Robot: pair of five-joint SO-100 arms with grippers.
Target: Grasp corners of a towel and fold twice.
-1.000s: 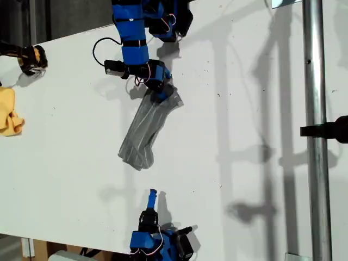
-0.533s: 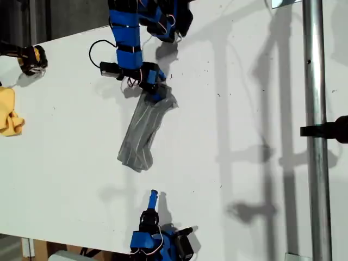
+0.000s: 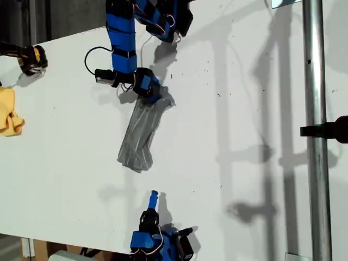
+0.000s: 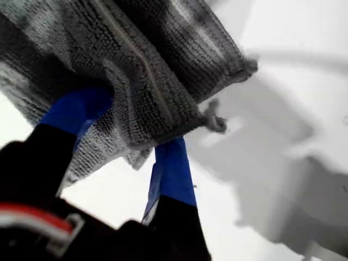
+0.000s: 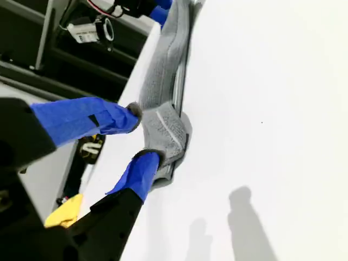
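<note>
Dragged towel (image 3: 142, 132) end toward exterior view's left since a second ago; first gripper (image 4: 130, 128) jaws clamped on it. Second gripper (image 5: 138, 133) jaws apart, holding nothing. Towel bunched long on bench (image 3: 244, 163); folds unfinished.

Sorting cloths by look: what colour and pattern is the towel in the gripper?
Grey with thin pale stripes; the towel shows best in the first wrist view.

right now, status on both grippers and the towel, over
My first gripper shut on the towel, one end lifted. My second gripper open, off the towel. Yellow cloth at the exterior view's left edge, well away.
</note>
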